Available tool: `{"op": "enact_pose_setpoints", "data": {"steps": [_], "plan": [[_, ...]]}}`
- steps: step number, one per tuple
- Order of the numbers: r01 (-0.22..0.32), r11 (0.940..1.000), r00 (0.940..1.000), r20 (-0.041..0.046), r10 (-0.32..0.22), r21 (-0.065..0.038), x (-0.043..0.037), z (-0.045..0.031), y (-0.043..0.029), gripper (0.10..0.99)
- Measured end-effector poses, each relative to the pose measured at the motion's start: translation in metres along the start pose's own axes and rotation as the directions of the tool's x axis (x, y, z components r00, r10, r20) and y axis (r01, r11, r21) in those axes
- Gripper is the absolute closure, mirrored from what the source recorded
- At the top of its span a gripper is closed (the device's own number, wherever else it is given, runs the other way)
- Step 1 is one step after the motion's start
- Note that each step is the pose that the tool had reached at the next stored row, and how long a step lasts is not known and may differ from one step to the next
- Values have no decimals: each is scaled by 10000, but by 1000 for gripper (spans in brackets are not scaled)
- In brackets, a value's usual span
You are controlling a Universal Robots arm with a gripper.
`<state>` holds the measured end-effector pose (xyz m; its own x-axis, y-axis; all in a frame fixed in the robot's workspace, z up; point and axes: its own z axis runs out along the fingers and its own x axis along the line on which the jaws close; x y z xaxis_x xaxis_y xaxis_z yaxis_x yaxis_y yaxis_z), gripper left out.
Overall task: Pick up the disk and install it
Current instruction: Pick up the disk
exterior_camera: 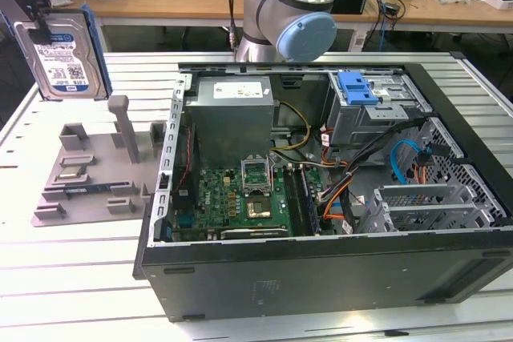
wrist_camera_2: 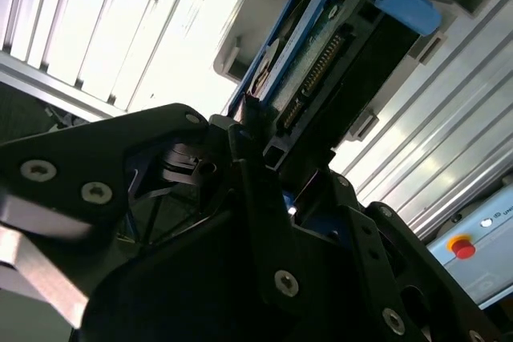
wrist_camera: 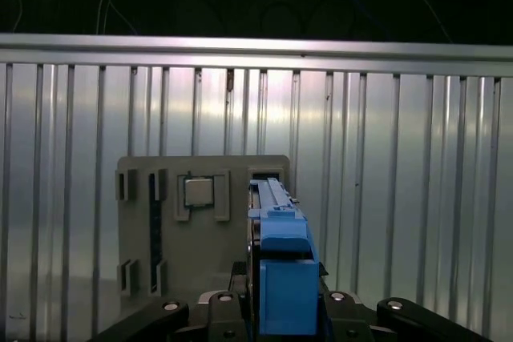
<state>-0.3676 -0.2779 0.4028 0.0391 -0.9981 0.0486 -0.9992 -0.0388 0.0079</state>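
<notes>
The end effector (exterior_camera: pixel 38 28) is clamped shut on the top edge of the disk (exterior_camera: pixel 62 55). The disk hangs upright beneath it, lifted off the surface (exterior_camera: pixel 80 278), with its white-and-blue label facing the exterior camera. In the second wrist view the dark fingers (wrist_camera_2: pixel 252 182) press on the connector end of the disk, whose blue carrier frame runs round its edges. Below the end effector lies the grey stand (exterior_camera: pixel 88 174) with its upright posts. The disk appears to hang clear of them, though the exterior angle leaves that uncertain. Well off to the end effector's side, toward the exterior view's right, sits the open computer case (exterior_camera: pixel 321 270). Inside the case is the grey drive cage (exterior_camera: pixel 377 118), topped by a blue latch (exterior_camera: pixel 357 87).
</notes>
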Motion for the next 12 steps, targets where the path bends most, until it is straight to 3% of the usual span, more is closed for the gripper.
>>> {"op": "enact_pose_setpoints", "data": {"steps": [12], "plan": [[0, 10000, 10000, 0, 0, 0, 8, -163, 2, 718]]}}
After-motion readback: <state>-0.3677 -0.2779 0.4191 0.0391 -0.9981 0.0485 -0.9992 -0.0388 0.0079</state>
